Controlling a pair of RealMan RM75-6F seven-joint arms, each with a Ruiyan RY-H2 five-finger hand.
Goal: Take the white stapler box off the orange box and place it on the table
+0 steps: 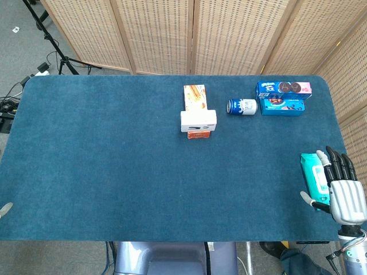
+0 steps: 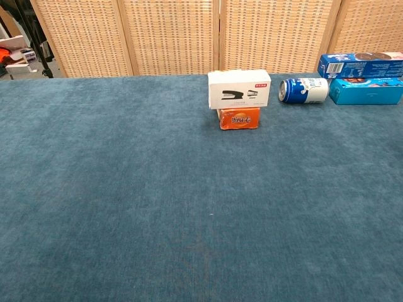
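Observation:
The white stapler box point(image 1: 198, 121) point(image 2: 239, 89) lies crosswise on top of the long orange box point(image 1: 195, 98) point(image 2: 239, 118) near the middle of the blue table. My right hand point(image 1: 343, 186) hovers far off at the table's right front edge, fingers spread and holding nothing, over a teal packet. Only a small grey tip of my left hand point(image 1: 5, 209) shows at the left front edge; how its fingers lie cannot be made out. Neither hand shows in the chest view.
A blue-and-white can point(image 1: 242, 106) point(image 2: 304, 90) lies on its side right of the boxes. Two stacked blue cookie boxes point(image 1: 282, 98) point(image 2: 362, 77) stand at the back right. A teal wipes packet point(image 1: 314, 176) lies under my right hand. Wicker screens point(image 1: 195, 34) back the table.

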